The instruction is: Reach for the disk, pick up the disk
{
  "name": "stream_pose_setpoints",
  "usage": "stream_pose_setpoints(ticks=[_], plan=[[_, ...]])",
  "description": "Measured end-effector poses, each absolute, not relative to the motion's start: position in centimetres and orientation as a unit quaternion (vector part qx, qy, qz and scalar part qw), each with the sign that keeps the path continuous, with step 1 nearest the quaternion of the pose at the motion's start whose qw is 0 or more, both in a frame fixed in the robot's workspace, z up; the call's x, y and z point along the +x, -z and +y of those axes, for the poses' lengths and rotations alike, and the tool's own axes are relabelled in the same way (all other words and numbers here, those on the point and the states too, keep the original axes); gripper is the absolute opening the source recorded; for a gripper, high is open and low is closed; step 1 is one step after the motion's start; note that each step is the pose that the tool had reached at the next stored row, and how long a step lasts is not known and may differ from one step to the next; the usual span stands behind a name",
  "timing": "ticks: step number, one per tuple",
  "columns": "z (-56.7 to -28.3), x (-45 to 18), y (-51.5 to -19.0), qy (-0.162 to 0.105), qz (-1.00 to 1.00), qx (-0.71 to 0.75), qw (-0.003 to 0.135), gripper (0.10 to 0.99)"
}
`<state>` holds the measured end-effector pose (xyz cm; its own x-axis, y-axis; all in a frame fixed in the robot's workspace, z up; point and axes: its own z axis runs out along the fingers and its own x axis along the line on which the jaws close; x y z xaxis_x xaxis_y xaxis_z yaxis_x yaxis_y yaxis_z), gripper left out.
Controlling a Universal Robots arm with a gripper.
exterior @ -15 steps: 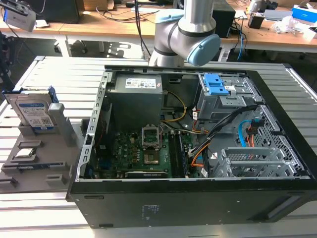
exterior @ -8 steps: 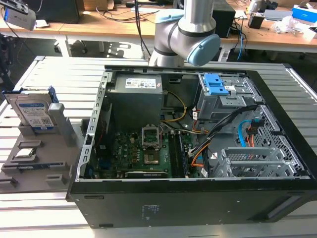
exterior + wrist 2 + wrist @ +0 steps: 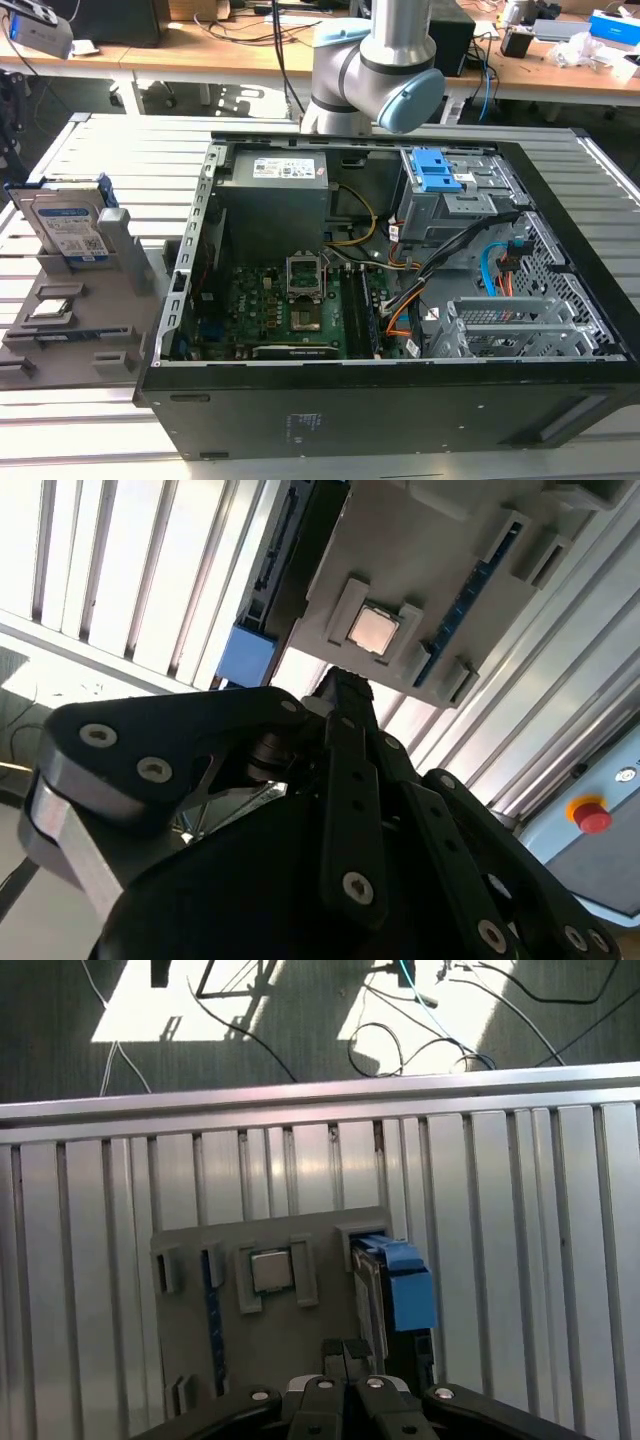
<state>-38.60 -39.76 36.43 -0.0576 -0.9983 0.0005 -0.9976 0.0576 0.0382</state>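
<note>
The disk stands on edge in a grey slotted holder at the exterior view's left, outside the computer case. It is a silver drive with a white-and-blue label and a blue side bracket. In the first wrist view I look down on the disk's blue bracket and thin top edge. My gripper hangs well above the holder, beside the disk and apart from it, shut on nothing. The second wrist view shows the gripper and the blue bracket of the disk.
A small square silver processor chip lies in a pocket of the holder beside the disk. A large open black computer case stands on the slatted metal table. The arm's elbow rises behind it. Cables lie on the floor beyond the table edge.
</note>
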Motion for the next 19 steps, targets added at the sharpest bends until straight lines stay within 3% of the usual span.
stream_pose_setpoints(ticks=[17,18,19], plan=[[-39.75,-38.6,-36.44,0.013,-0.693,0.721,0.014,0.106],[-39.76,-38.6,-36.43,0.013,-0.693,0.721,0.014,0.114],[-39.76,-38.6,-36.43,0.013,-0.693,0.721,0.014,0.235]])
